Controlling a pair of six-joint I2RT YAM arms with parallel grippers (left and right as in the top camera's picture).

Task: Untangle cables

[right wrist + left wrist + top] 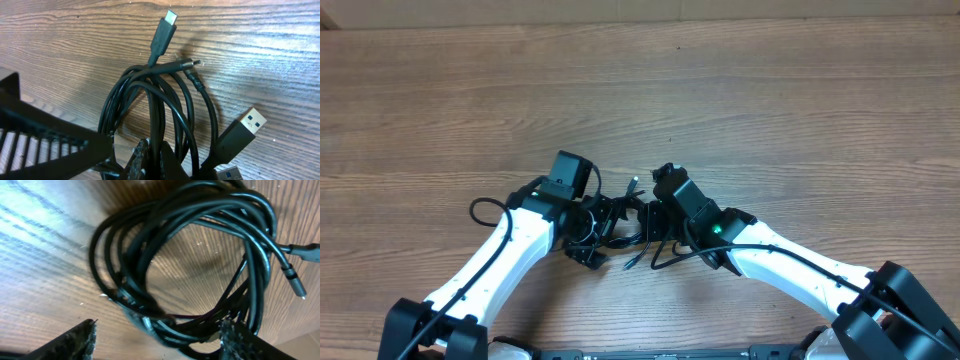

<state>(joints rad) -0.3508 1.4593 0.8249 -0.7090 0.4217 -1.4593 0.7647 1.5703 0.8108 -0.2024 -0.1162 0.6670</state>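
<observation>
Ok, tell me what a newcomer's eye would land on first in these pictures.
First, the black tangle of cables at the middle of the wooden table. Close up in the right wrist view, a wide USB plug with a blue tongue sits at the lower right, and a slimmer plug points up near the top edge.

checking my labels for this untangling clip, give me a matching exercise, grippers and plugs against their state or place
Things:
1 left gripper
2 right gripper
3 USB-A plug
4 USB-C plug

States or places:
a blue insert, low on the right of the right wrist view
b open over the looped cables
c shut on the cables
d slim, topmost in the right wrist view

Pairs: 1-b; 2-c; 3-a; 4-d
</observation>
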